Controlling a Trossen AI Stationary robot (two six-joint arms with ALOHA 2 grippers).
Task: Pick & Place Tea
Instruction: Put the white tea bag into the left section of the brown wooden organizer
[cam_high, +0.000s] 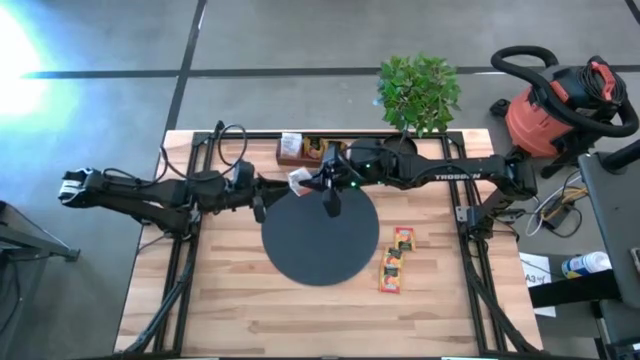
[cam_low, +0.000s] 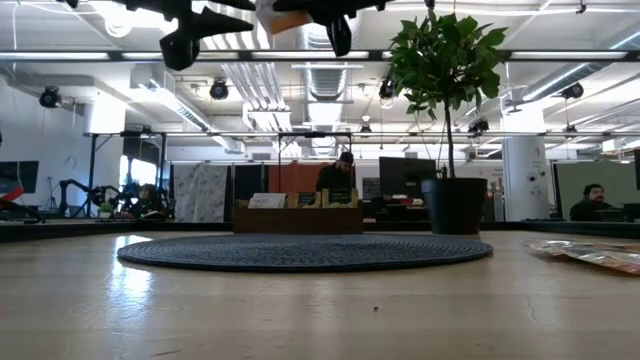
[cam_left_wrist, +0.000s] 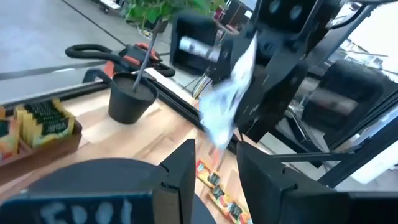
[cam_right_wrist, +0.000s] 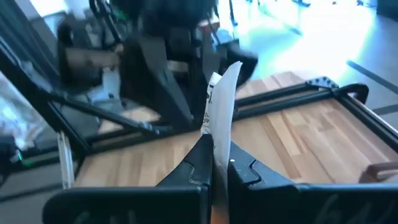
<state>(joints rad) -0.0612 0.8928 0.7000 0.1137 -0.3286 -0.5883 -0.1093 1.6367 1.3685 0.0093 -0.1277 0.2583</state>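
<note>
Overhead and wrist views. The right gripper (cam_right_wrist: 214, 171), raised above the far edge of the round black mat (cam_high: 320, 245), has its fingers pressed together on a white tea sachet (cam_right_wrist: 221, 102), which stands edge-up between them. The left gripper (cam_left_wrist: 214, 180) faces it from the other side, fingers apart with nothing between them, close to the sachet but not touching it. At the table's far edge, just beyond the mat, the wooden compartment box (cam_high: 310, 152) holds upright sachets: a white one at its left end and darker, yellow-printed ones beside it; the exact compartments cannot be told. A short row of orange-and-yellow sachets (cam_high: 396, 260) lies flat on the table (cam_high: 230, 310), to the right of the mat. A potted plant (cam_high: 418, 92) stands near the box.
</note>
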